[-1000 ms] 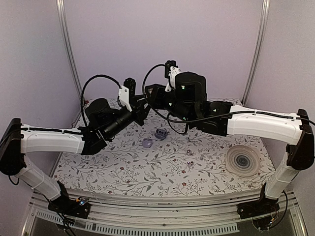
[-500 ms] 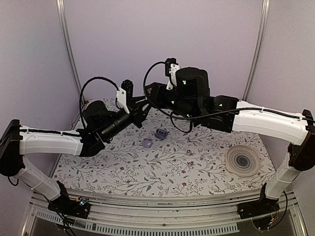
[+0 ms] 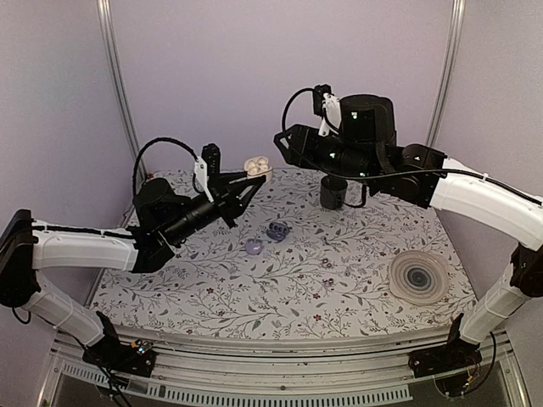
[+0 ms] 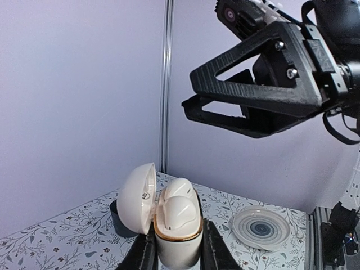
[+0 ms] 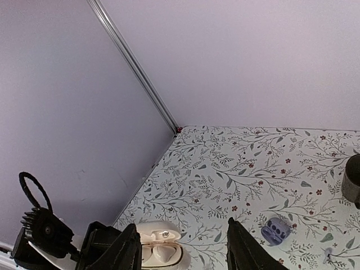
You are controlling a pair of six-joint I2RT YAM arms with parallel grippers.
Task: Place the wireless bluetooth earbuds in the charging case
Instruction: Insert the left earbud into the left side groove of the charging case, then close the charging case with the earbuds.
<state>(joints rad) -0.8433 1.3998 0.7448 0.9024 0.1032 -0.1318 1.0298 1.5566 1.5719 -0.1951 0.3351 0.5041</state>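
White case point(image 4: 169, 225) sits open, high over the tabletop point(image 3: 339, 292) at 11 o'clock, pinched tight in the left jaws point(image 4: 178, 250). Right jaws point(image 4: 189, 93) hang open and empty above it. One earbud point(image 4: 179, 194) sticks up; a bump or tilt could pop it out.

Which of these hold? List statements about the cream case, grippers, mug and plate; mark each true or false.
1. The left gripper is shut on the glossy cream clamshell earbud case. True.
2. That case's lid is closed. False: it stands open, a cream earbud seated inside.
3. The right gripper is open and empty. True.
4. The dark cylindrical mug lies tipped over. False: it stands upright.
5. The round white ridged plate rests on the floral tablecloth. True.
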